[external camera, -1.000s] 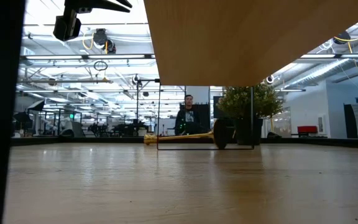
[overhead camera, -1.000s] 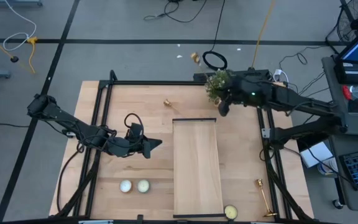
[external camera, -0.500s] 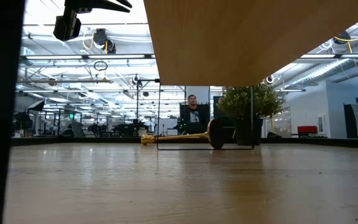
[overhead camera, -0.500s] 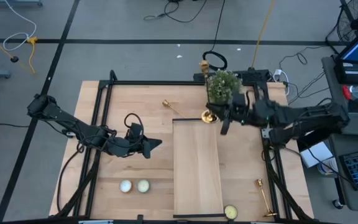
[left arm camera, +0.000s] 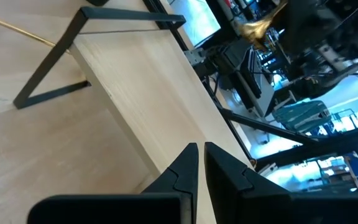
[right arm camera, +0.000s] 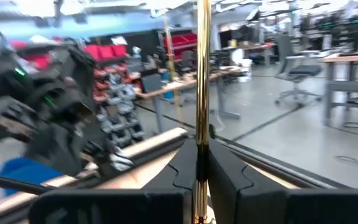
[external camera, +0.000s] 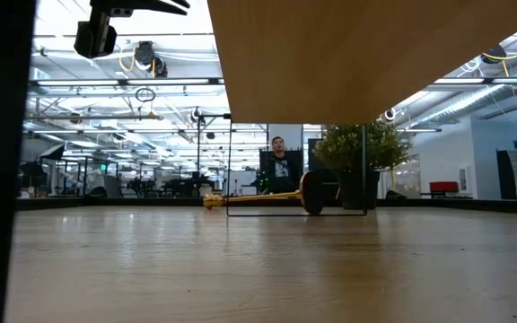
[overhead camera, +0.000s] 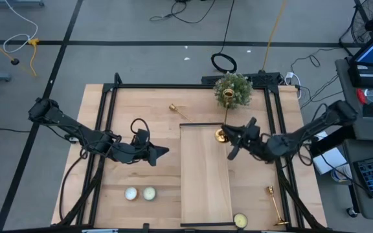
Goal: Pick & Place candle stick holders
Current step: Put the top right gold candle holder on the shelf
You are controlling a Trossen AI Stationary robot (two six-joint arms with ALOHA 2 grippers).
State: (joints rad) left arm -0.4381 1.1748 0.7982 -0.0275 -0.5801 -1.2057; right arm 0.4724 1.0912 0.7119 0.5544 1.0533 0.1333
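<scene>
Jaws of the right gripper [overhead camera: 233, 144] clamp a brass candlestick holder [right arm camera: 200, 93] by its stem, base over the raised wooden board [overhead camera: 204, 188], apparently for standing it there; left gripper [overhead camera: 163, 151] waits, jaws nearly closed.

- The left gripper [overhead camera: 162, 150] is held well above the table at the end of an outstretched arm, its fingers [left arm camera: 185, 163] pressed together.
- The right gripper [overhead camera: 228, 134] has its fingers [right arm camera: 185, 158] clamped on a candlestick [right arm camera: 201, 74], whose stem runs out past the fingertips.
</scene>
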